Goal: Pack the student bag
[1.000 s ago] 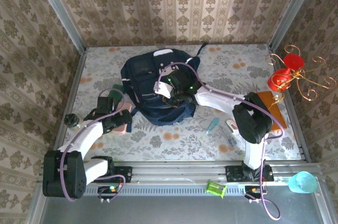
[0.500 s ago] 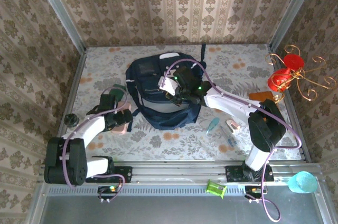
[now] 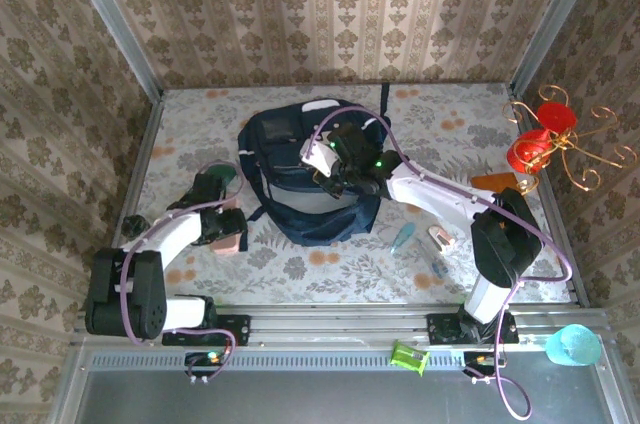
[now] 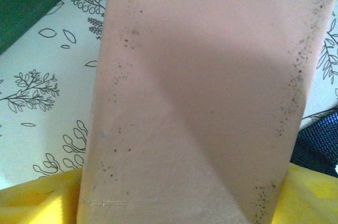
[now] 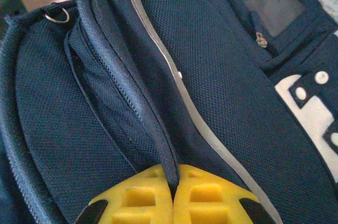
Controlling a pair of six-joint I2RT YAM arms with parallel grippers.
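Note:
The student bag (image 3: pixel 290 159) lies in the middle of the table, dark navy with a white patch at its far end. My right gripper (image 3: pixel 335 179) reaches over it from the right. In the right wrist view that gripper (image 5: pixel 173 192) is shut on the piped edge (image 5: pixel 142 102) of a bag flap, beside a grey zip stripe (image 5: pixel 211 134). My left gripper (image 3: pixel 225 231) sits over a flat pink block (image 3: pixel 232 241) left of the bag. The pink block (image 4: pixel 200 86) lies between my yellow fingers (image 4: pixel 37 203), which stand wide on either side; contact is unclear.
A dark green thing (image 3: pixel 222 176) lies just beyond the pink block. A small black round object (image 3: pixel 133 226) sits at the left edge. Small items (image 3: pixel 403 236) lie right of the bag, an orange book (image 3: pixel 492 182) and a red wire ornament (image 3: pixel 540 139) farther right.
The right gripper has pulled the bag's flap back and to the right, shifting the bag. The left gripper has settled over the pink block and its jaws have narrowed.

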